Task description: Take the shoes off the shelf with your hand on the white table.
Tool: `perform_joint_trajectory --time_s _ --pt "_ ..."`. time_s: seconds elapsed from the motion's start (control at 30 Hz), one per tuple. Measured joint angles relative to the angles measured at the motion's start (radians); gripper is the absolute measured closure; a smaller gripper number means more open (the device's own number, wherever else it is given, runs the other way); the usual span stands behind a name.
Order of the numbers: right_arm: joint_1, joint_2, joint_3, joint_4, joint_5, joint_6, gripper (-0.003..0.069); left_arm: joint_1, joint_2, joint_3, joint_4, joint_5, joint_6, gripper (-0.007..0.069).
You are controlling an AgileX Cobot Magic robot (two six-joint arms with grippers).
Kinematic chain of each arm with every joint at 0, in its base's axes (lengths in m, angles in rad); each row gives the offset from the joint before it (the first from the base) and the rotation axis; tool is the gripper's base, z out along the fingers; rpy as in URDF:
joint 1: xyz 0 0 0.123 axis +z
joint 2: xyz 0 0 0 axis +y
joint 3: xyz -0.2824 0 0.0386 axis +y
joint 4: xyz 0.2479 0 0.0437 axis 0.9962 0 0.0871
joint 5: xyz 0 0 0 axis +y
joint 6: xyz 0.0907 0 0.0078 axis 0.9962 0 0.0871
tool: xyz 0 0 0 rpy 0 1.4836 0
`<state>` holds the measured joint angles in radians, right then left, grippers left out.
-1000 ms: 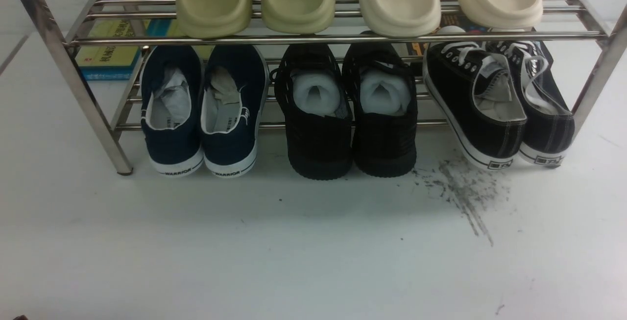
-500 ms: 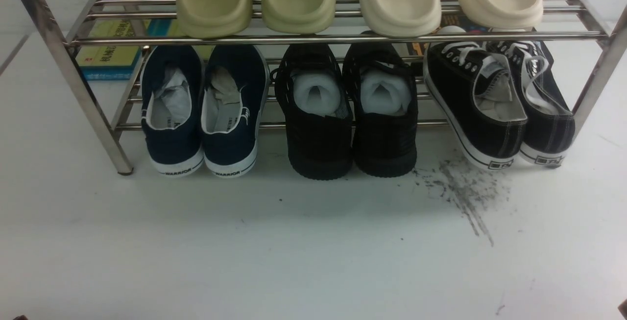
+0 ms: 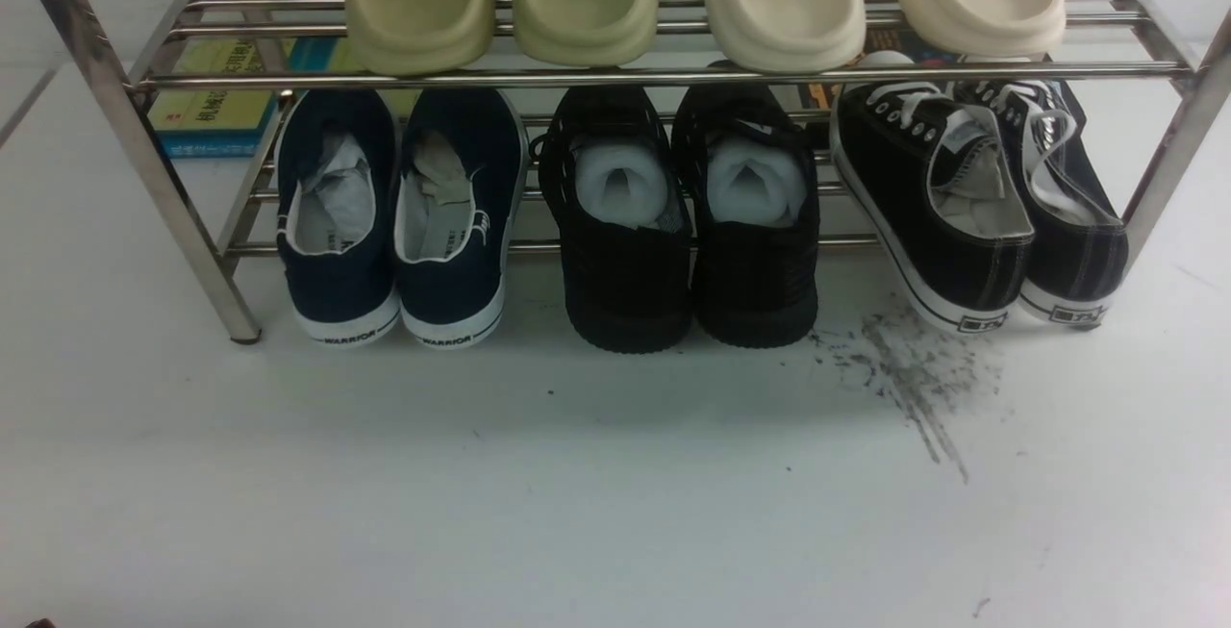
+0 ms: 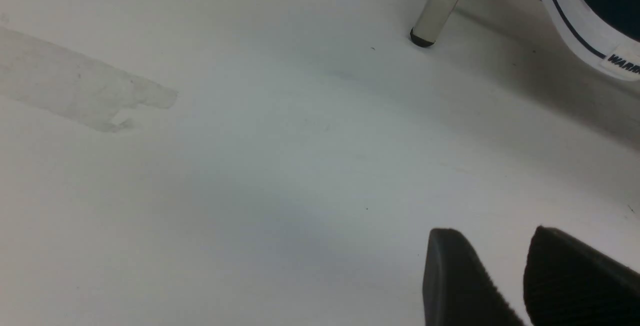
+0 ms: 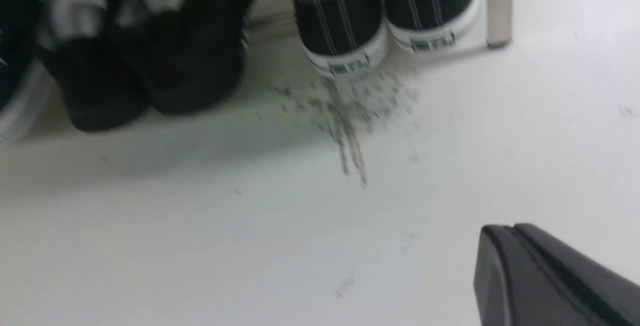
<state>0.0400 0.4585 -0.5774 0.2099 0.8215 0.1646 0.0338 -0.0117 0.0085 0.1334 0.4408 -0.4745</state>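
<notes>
On the white table (image 3: pixel 577 493), a chrome shelf (image 3: pixel 664 81) stands near books (image 3: pixel 213 118); the left gripper's (image 4: pixel 500 266) fingertips stand apart. Dark scuffs (image 3: pixel 914 378) mark the surface before the black canvas sneakers (image 3: pixel 971 205), right on the lower tier; the right gripper (image 5: pixel 512 228) is closed, empty.
</notes>
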Motion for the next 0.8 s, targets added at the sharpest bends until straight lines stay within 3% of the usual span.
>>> perform_joint_trajectory --time_s 0.17,0.3,0.43,0.47,0.53,0.6,0.7,0.8 --pt "0.001 0.306 -0.138 -0.029 0.081 -0.021 0.0657 0.0 0.0 0.0 0.0 0.0 0.0 0.0383" --pt "0.001 0.5 -0.241 0.077 0.062 -0.119 0.0637 0.0 0.0 0.0 0.0 0.0 0.0 0.0383" --pt "0.012 0.646 -0.347 0.163 0.059 -0.245 0.057 0.0 0.0 0.0 0.0 0.0 0.0 0.0383" --pt "0.038 0.718 -0.407 0.185 0.064 -0.3 0.051 0.0 0.0 0.0 0.0 0.0 0.0 0.0383" --pt "0.064 0.755 -0.454 0.189 0.073 -0.319 0.0472 0.0 0.0 0.0 0.0 0.0 0.0 0.0383" --pt "0.123 0.837 -0.55 0.178 0.093 -0.341 0.0379 0.0 0.0 0.0 0.0 0.0 0.0 0.0383" --pt "0.217 0.929 -0.662 0.104 0.106 -0.344 0.0273 0.0 0.0 0.0 0.0 0.0 0.0 0.0383" --pt "0.276 1.002 -0.742 0.01 0.111 -0.328 0.0223 0.0 0.0 0.0 0.0 0.0 0.0 0.0383"
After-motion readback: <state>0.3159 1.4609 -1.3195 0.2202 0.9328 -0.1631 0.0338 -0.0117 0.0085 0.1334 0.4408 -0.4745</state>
